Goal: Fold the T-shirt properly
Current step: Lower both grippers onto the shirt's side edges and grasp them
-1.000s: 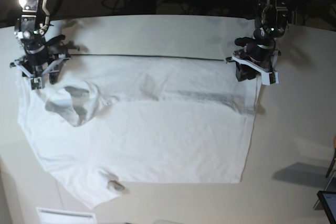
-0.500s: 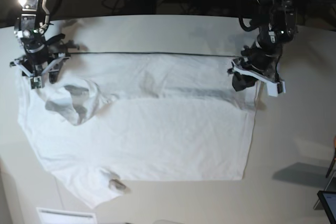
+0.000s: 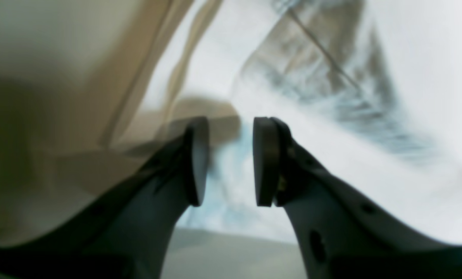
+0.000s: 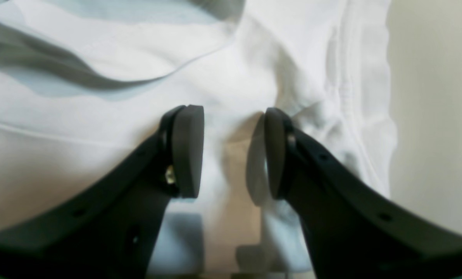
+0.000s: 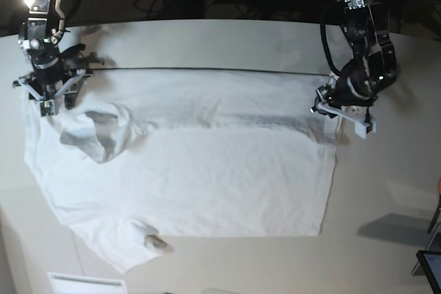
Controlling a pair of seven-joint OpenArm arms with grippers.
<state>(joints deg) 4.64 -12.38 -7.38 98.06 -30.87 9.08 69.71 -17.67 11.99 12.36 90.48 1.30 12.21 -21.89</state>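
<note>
You have one tabletop [image 5: 207,39], off-white and bare along its far side, and one T-shirt [image 5: 207,177] spread across most of it, white and wrinkled. No brand, print or readable writing shows anywhere on the cloth. A straight fold runs along the far edge of the shirt. One sleeve [image 5: 93,132] is bunched into a hump at the base view's left, and a small crumpled bit [image 5: 150,242] lies at the near hem; you cannot tell what it is.

You have two arms. Your right gripper [image 4: 225,153] stands over the shirt's corner at the base view's left with its two pads [image 4: 188,151] parted. White fabric shows between and beneath them, but no cloth is pinched. Your left gripper [image 3: 231,161] hangs at the shirt's right edge, jaws likewise apart with a clear gap and nothing gripped in it. That wrist view is blurred, so the fabric folds behind the fingers [image 3: 264,161] are hard to make out.
</note>
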